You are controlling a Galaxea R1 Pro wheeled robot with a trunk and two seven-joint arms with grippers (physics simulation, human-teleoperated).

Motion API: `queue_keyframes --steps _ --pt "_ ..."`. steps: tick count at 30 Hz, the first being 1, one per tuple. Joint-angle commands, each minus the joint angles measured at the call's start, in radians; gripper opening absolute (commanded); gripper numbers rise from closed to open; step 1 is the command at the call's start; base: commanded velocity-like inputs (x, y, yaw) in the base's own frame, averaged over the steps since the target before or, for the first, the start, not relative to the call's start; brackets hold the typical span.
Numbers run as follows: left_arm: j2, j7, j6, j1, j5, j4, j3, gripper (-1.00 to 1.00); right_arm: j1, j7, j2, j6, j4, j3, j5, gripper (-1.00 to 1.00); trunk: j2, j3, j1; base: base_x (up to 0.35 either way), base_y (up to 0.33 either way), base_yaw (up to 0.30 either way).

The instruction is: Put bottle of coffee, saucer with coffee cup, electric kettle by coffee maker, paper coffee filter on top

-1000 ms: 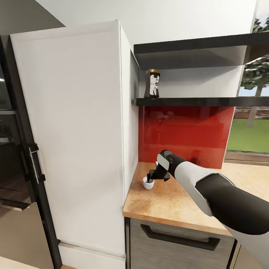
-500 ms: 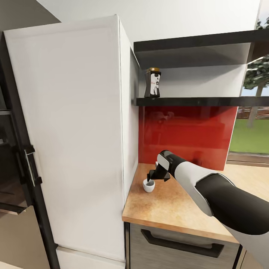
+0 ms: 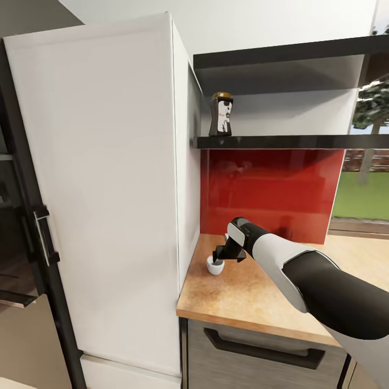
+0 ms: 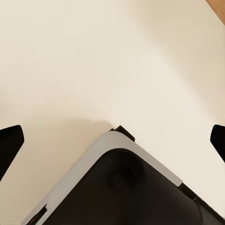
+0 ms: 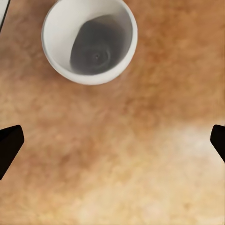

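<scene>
The small white coffee cup (image 3: 214, 266) stands upright on the beige kitchen countertop (image 3: 243, 302), close to its left end. My right gripper (image 3: 225, 254) hovers just above and slightly right of the cup, open, holding nothing. From the right wrist view the empty cup (image 5: 90, 40) lies ahead of the open right gripper (image 5: 112, 140), whose dark fingertips (image 5: 9, 143) are spread wide over bare worktop. The bottle of coffee (image 3: 220, 114) stands on the dark kitchen shelf (image 3: 292, 142) above, at its left end. My left gripper (image 4: 112, 140) is open over a pale floor.
A tall white cabinet (image 3: 108, 189) rises right beside the countertop's left end, close to the cup. A red backsplash (image 3: 270, 189) closes the back. A dark drawer front with a handle (image 3: 262, 347) sits below the worktop. A dark oven column (image 3: 13, 243) stands at far left.
The whole picture has shifted slightly, so the camera moved. The right gripper still hangs open above the cup, and the cup and bottle stay where they were.
</scene>
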Motion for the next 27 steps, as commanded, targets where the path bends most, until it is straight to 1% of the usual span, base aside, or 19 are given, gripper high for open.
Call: queue_keyframes --steps 1,9,15,18,25,27 --pt "0.000 -0.005 -0.001 0.000 -0.001 -0.001 0.008 1.00 -0.001 -0.008 0.000 0.002 0.000 0.004 -0.011 1.00 -0.008 -0.004 0.004 0.000 0.000 0.000" --pt "0.000 -0.005 0.000 0.000 -0.001 -0.001 0.008 1.00 -0.001 -0.008 0.000 -0.004 0.000 0.004 -0.010 1.00 -0.064 -0.029 0.035 0.000 0.000 0.000" --pt "0.000 -0.005 -0.001 0.000 -0.004 -0.001 0.007 1.00 -0.001 -0.008 0.000 -0.007 0.000 0.004 -0.009 1.00 -0.064 -0.029 0.035 0.017 0.000 0.000" --pt "0.000 -0.005 0.001 0.000 -0.007 -0.001 0.006 1.00 -0.001 -0.008 0.000 -0.007 0.000 0.004 -0.009 1.00 -0.064 -0.029 0.035 0.194 0.000 0.000" --pt "0.000 -0.005 0.002 0.000 -0.007 -0.001 0.005 1.00 -0.001 -0.008 0.000 -0.008 0.000 0.004 -0.009 1.00 -0.064 -0.029 0.035 0.313 0.000 0.000" --pt "0.000 -0.005 0.001 0.000 -0.007 -0.001 0.005 1.00 -0.001 -0.008 0.000 -0.008 0.000 0.004 -0.009 1.00 -0.064 -0.029 0.035 0.177 0.000 0.000"
